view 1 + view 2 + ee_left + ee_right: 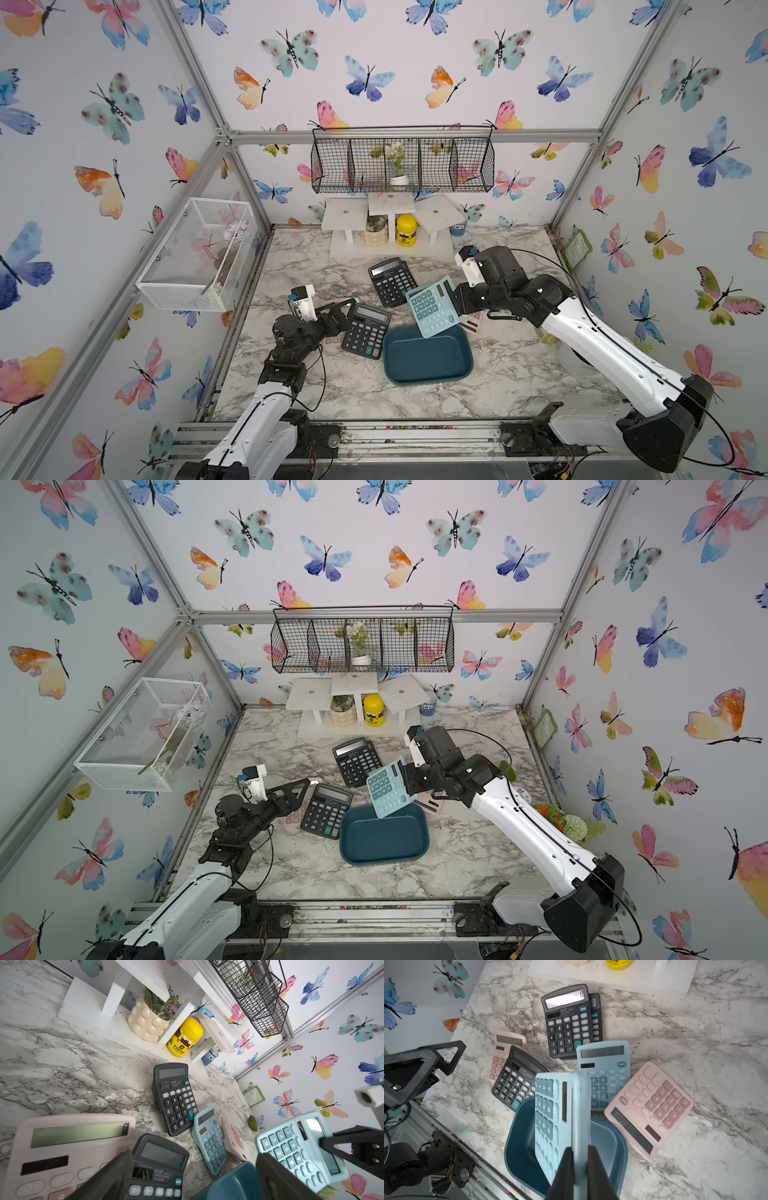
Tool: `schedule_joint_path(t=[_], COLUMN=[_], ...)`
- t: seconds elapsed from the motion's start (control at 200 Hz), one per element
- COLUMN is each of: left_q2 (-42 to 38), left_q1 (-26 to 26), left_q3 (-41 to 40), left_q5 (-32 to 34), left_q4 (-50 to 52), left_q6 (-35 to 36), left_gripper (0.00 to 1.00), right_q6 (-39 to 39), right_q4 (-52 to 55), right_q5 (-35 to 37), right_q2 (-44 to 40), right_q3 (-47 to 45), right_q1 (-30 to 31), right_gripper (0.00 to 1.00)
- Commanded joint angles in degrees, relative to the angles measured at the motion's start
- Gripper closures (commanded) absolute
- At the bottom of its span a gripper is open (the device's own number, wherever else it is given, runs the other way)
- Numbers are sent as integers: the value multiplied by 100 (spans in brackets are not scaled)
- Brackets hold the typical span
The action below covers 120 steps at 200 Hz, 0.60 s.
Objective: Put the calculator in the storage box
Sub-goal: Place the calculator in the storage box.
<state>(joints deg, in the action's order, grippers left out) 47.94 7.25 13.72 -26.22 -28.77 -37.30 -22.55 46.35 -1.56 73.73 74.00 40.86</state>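
Black calculators (569, 1022) (596, 1022) (517, 1082): 3. Blue calculators (558, 1115) (604, 1068): 2. Pink calculators (508, 1043) (652, 1109): 2. Box (519, 1142): 1. White mesh basket (178, 286): 1. Black wire basket (332, 166): 1. Yellow jar (406, 230): 1. Potted plants (376, 235) (400, 176): 2.

Pink calculator (83, 1157) cut off by frame edge, left wrist view. Top black calculator (566, 1022) covers most of lower black calculator (596, 1022).

The storage box (424, 359) is smooth dark teal plastic with a faint sheen. The light blue calculator (432, 309) is matt plastic. The tabletop (519, 374) looks smooth and marble-patterned.
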Motion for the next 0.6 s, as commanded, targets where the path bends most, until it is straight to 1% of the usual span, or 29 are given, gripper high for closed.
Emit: schedule_joint_path(t=[0.0,0.17,0.33,0.48,0.596], left_q2=[-10,-57,-71,-106,-157], left_q1=[21,23,23,28,22], left_q3=[175,190,203,228,226], left_q5=[137,174,188,203,239], left_q4=[82,162,210,252,306], left_q6=[109,116,118,137,153], left_gripper=[1,1,1,1,1], right_q6=[-581,-1315,-2045,-2488,-2586], right_q4=[1088,1909,2784,3229,3231], right_q5=[1105,2213,3099,3510,3634], right_q2=[42,475,1293,2011,2359], right_q3=[145,467,1002,1330,1394], right_q1=[392,1186,1864,2174,2282], right_gripper=[99,99,99,99,97])
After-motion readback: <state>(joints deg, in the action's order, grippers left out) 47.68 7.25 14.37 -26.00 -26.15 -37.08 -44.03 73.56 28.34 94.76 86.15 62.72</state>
